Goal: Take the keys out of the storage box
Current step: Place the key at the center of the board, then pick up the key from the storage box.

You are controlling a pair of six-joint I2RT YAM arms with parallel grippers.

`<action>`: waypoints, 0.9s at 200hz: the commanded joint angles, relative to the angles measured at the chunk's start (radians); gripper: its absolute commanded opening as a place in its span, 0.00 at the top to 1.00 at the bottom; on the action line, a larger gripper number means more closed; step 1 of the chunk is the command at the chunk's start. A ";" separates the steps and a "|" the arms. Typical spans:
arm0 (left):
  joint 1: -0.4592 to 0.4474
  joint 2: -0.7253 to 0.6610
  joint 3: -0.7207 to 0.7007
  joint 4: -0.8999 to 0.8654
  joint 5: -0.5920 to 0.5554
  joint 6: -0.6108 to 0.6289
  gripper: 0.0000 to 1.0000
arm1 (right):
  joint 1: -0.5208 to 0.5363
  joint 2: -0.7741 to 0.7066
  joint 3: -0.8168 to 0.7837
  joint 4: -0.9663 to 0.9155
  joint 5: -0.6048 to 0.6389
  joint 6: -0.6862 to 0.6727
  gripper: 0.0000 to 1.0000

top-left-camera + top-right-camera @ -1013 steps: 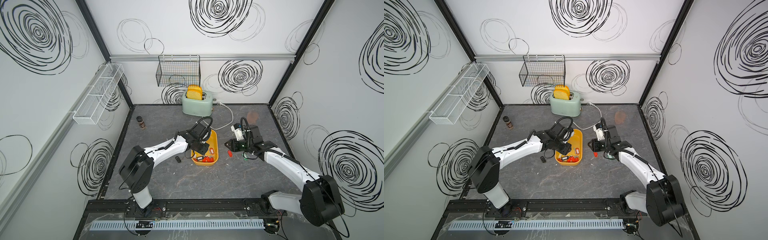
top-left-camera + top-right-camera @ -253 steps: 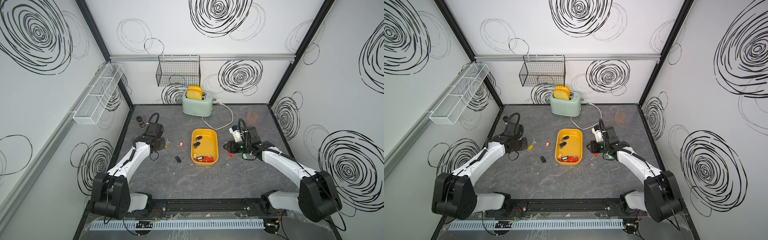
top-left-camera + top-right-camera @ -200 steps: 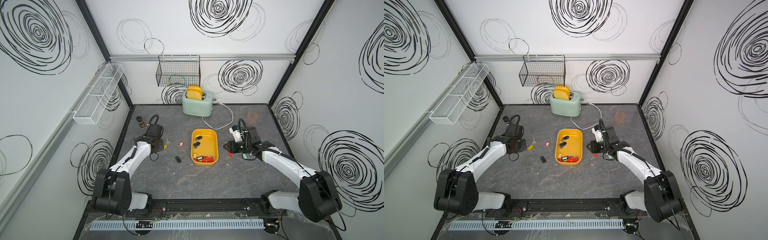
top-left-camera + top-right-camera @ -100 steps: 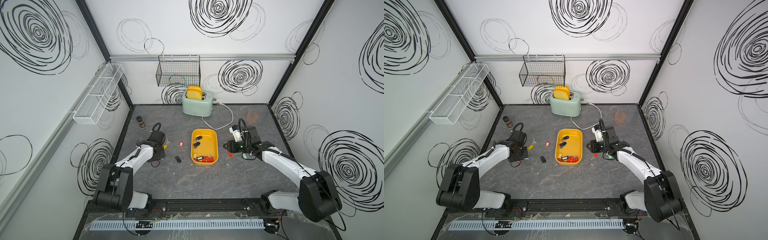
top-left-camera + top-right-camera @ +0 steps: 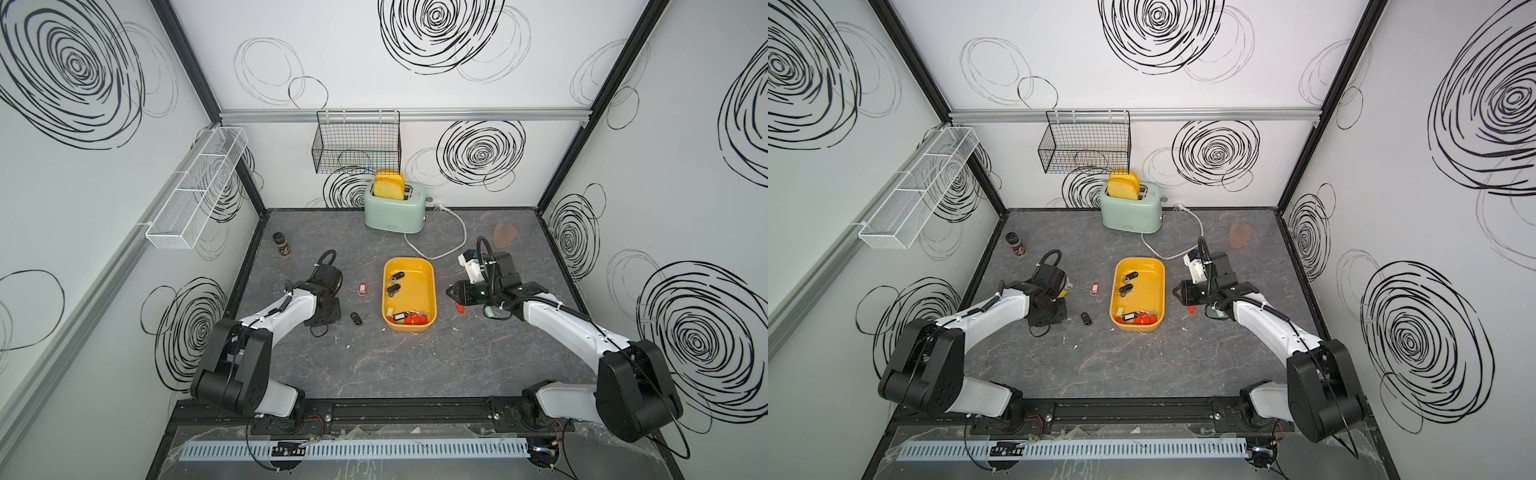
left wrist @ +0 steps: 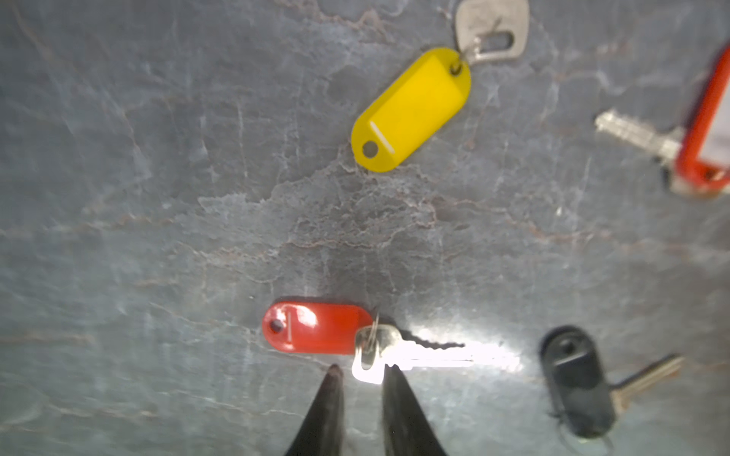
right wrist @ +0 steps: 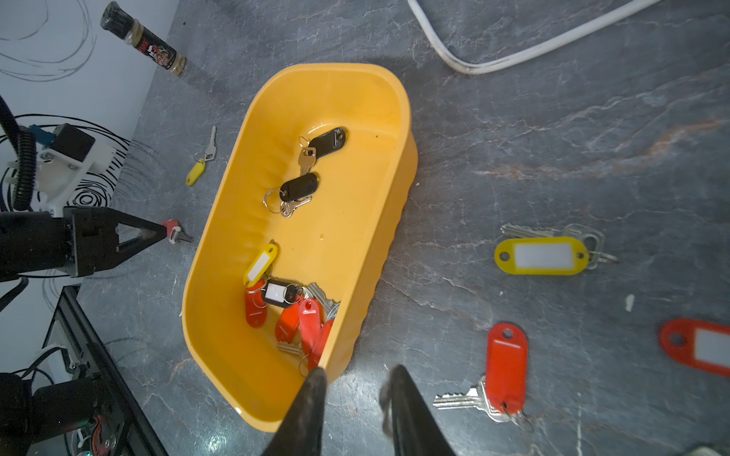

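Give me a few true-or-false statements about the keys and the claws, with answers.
1. The yellow storage box is empty. False: keys lie in it.
2. Toast stands in the green toaster. True.
3. The left claw grips the red-tagged key. False: its jaws stand apart and the key lies on the table.
4. A yellow-tagged key lies on the table outside the box. True.

A shallow yellow plastic storage box (image 5: 417, 291) sits upright on the tabletop (image 5: 374, 365). Metal keys (image 5: 409, 318) with red, yellow and black tags lie inside, others outside it.
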State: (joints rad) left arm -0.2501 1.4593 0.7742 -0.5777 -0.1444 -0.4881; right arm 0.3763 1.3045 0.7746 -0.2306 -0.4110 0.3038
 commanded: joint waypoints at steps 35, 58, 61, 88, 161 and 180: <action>-0.009 -0.081 0.045 -0.032 -0.003 -0.010 0.55 | 0.025 0.033 0.059 -0.001 0.014 -0.021 0.68; -0.010 -0.121 0.064 -0.026 0.014 0.010 0.50 | 0.057 0.063 0.095 -0.002 0.025 -0.023 0.68; -0.010 -0.126 0.067 -0.024 0.019 0.015 0.50 | 0.062 0.067 0.099 -0.002 0.027 -0.023 0.68; -0.012 -0.159 0.074 0.002 0.085 0.054 0.46 | 0.106 0.121 0.156 0.001 0.039 -0.019 0.68; -0.015 -0.246 0.042 0.081 0.331 0.140 0.42 | 0.188 0.351 0.365 0.022 0.063 -0.022 0.69; -0.015 -0.263 0.030 0.100 0.388 0.153 0.42 | 0.198 0.410 0.413 0.036 0.066 -0.021 0.68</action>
State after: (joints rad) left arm -0.2592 1.2266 0.8242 -0.5335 0.1295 -0.3725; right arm 0.5610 1.6600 1.1297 -0.2188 -0.3584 0.2947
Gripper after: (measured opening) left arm 0.583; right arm 0.315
